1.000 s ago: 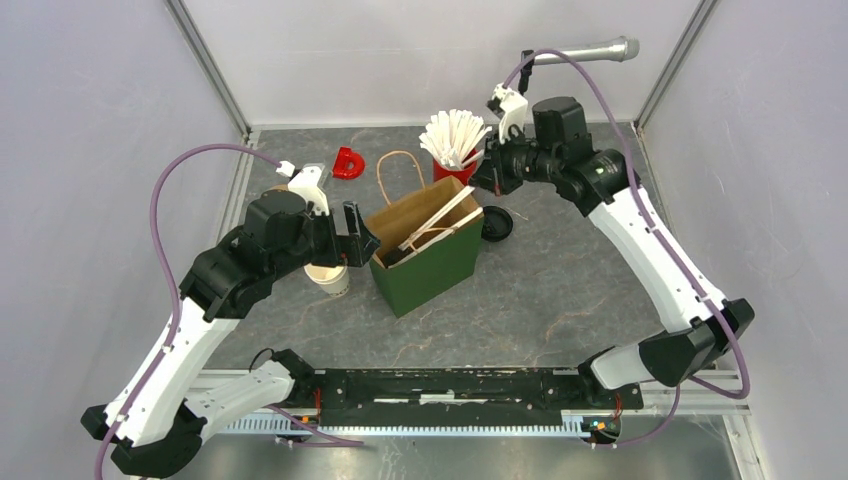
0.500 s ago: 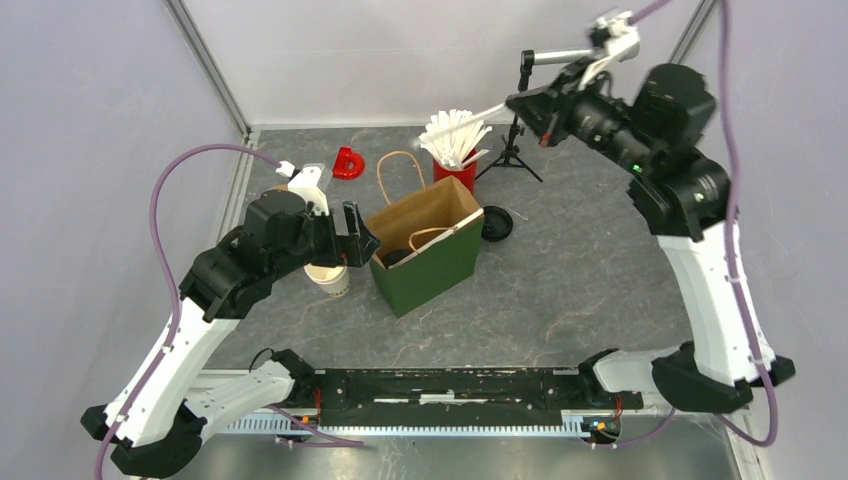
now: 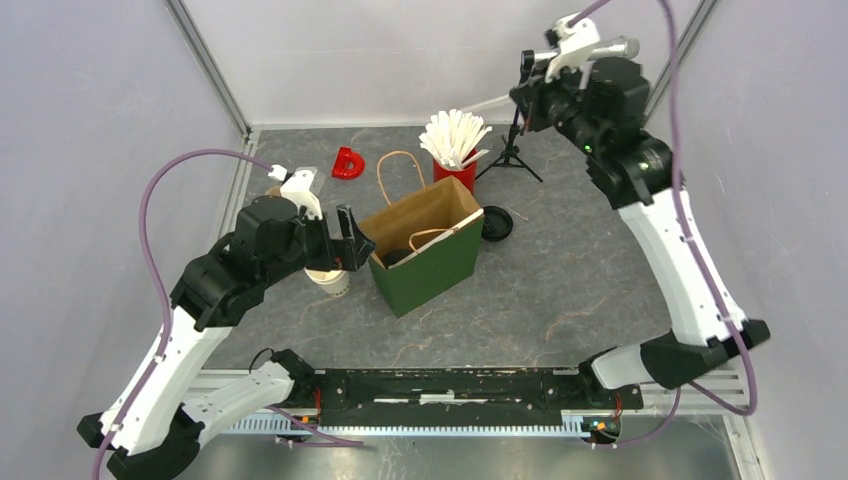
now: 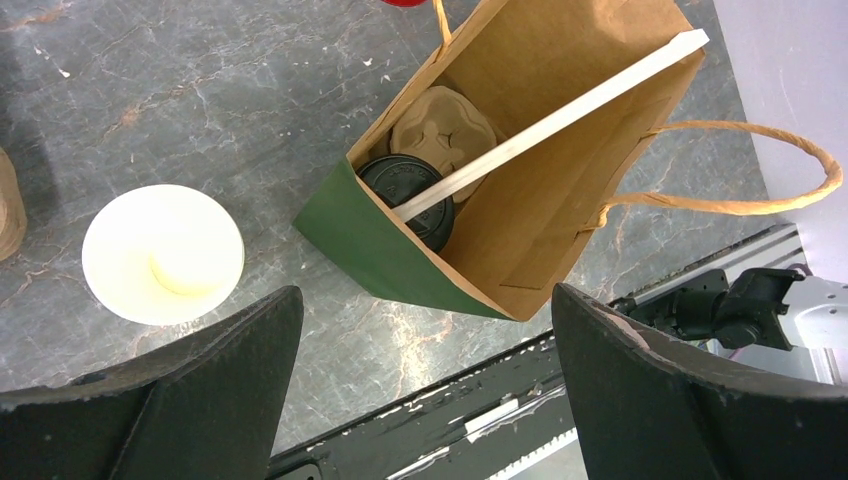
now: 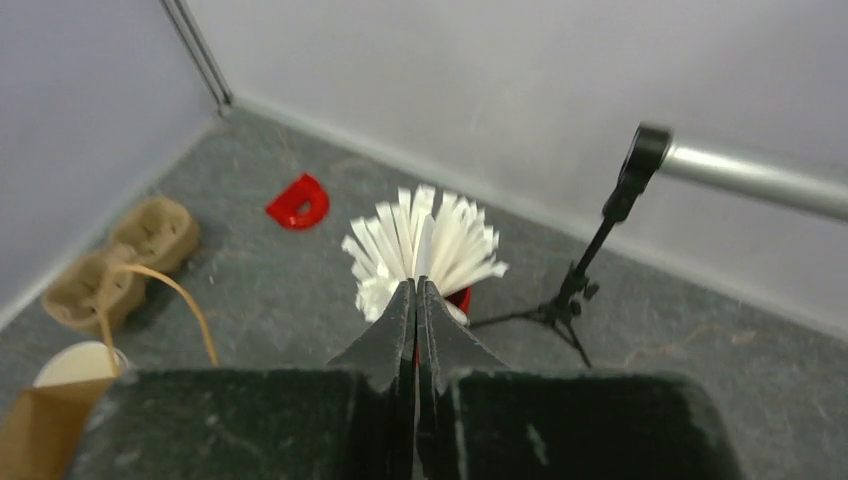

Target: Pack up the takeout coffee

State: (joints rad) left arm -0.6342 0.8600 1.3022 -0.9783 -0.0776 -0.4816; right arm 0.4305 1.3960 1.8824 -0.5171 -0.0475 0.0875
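One white cup with its black lid [image 4: 400, 185] stands inside the brown and green paper bag [image 3: 440, 265], next to a pulp carrier [image 4: 440, 125] and under a white stick [image 4: 560, 110] that leans across the bag. The other white cup [image 4: 163, 255] stands open on the table left of the bag [image 4: 370, 245], also in the top view [image 3: 330, 281]. Its black lid [image 3: 497, 223] lies right of the bag. My left gripper [image 4: 430, 400] is open and empty just left of the bag. My right gripper [image 3: 517, 98] is raised at the back, shut on a white stick [image 5: 424, 245].
A red cup of white sticks [image 3: 455, 140] stands behind the bag, with a black mini tripod [image 3: 512, 150] to its right. A red D-shaped piece [image 3: 348, 163] and a second pulp carrier [image 5: 130, 255] lie at the back left. Walls enclose the table.
My right arm rose from the bag's mouth up and back, carrying a white stick in its shut gripper. My left arm barely moved.
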